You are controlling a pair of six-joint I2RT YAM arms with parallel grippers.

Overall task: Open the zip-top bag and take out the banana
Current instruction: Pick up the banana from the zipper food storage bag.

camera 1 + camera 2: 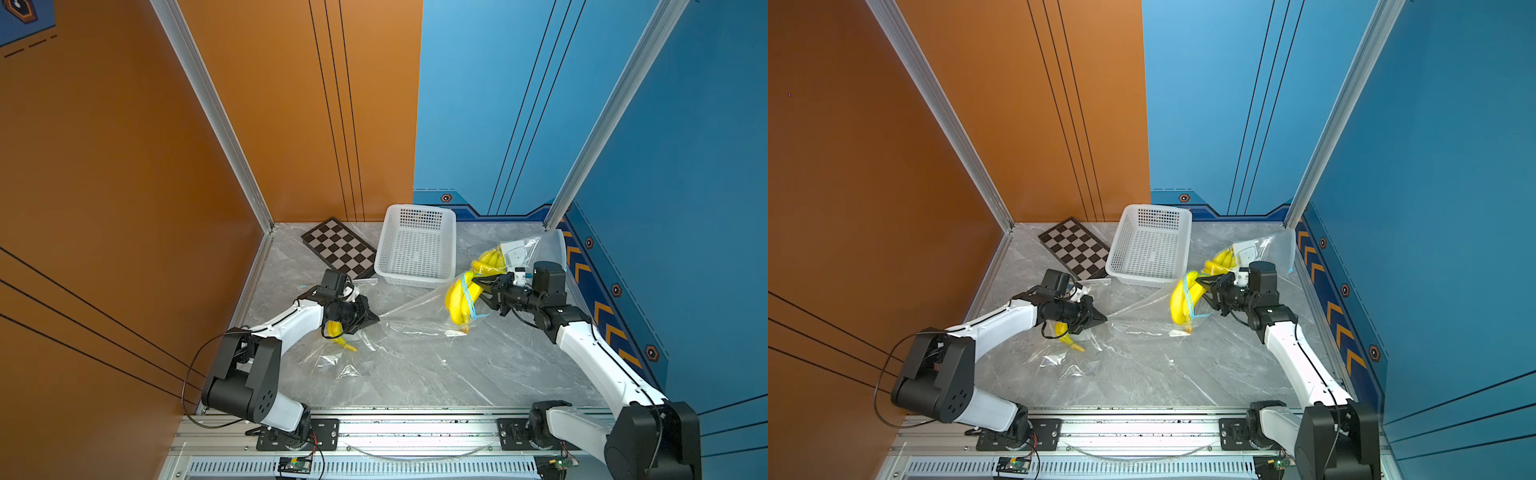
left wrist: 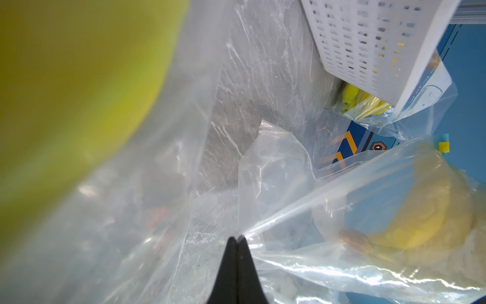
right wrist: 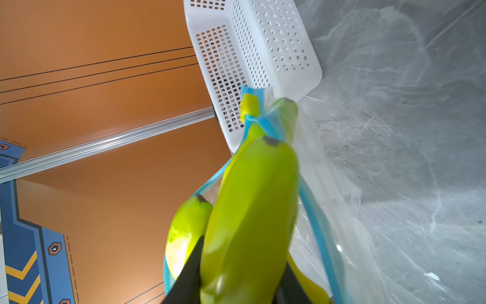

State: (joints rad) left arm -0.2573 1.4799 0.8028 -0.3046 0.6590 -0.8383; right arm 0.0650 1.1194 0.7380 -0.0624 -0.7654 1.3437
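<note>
2 arms hold the clear zip-top bag [image 1: 415, 318] stretched over the grey marble table [image 1: 436, 374] in both top views. The left gripper [image 1: 376, 319] is clenched on one corner of the film, drawing it to a point. The right gripper [image 1: 478, 289] is clamped on the banana bunch [image 1: 457, 301], which hangs just beside the near corner of the white basket [image 1: 415, 249]. The bag's blue zip strip [image 1: 471, 303] loops round the bunch's middle. A checkerboard [image 1: 338, 247] lies by the far wall. A second bag [image 1: 536, 249] with more bananas sits behind the right arm, and a loose banana [image 1: 340, 336] lies under the left wrist among crumpled film.

From the left wrist camera, the 2 black fingertips [image 2: 228, 263] meet with the film pinched between them and no gap showing. Through the plastic the bunch is only a hazy yellow shape. A large yellow-green blur fills one side, too soft to identify.

From the right wrist camera, dark fingers [image 3: 189, 276] press either side of the biggest banana, with a smaller one beside it. The blue strip and its yellow slider [image 3: 248, 106] wrap the banana tips, with the basket just beyond.
</note>
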